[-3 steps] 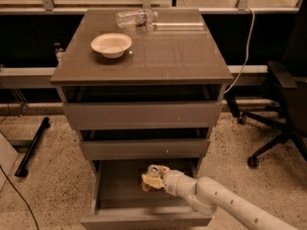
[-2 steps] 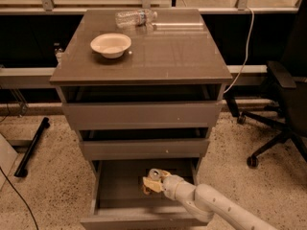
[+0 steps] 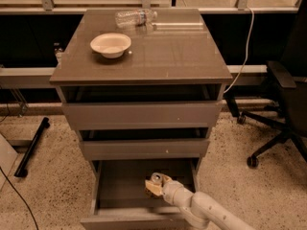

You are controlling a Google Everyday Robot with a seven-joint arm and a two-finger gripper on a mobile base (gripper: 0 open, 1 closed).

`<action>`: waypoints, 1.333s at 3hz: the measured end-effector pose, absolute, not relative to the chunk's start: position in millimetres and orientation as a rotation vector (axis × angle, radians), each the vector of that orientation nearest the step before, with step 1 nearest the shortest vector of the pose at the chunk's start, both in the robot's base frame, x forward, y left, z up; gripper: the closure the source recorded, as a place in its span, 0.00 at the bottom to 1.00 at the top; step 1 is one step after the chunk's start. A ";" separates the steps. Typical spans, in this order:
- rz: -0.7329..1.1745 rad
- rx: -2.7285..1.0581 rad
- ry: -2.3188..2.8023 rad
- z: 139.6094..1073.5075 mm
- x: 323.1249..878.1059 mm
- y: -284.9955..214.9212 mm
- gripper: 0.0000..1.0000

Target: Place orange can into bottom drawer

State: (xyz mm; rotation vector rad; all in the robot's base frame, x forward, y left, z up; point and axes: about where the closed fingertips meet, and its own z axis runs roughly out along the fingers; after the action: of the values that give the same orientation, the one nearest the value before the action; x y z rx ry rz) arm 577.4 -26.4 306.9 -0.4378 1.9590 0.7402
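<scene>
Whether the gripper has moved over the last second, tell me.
Yes. The gripper, holding the can, now sits clearly lower inside the open bottom drawer.

Bottom drawer (image 3: pixel 120 191) pulled open. Pincer (image 3: pixel 158 186) inside drawer, right of centre, clamped on orange can (image 3: pixel 153 188), silver top showing. White arm (image 3: pixel 211 214) enters over drawer front from lower right. Above drawer, on table (image 3: pixel 192 61): bowl (image 3: pixel 111 44) left, clear bottle (image 3: pixel 135 17) lying at back.
</scene>
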 end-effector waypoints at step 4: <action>0.473 -0.298 2.137 230.9 592.7 -55.9 0.04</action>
State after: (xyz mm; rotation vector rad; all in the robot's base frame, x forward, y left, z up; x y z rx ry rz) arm 592.7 -55.9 230.9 -0.2985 2.1366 0.4727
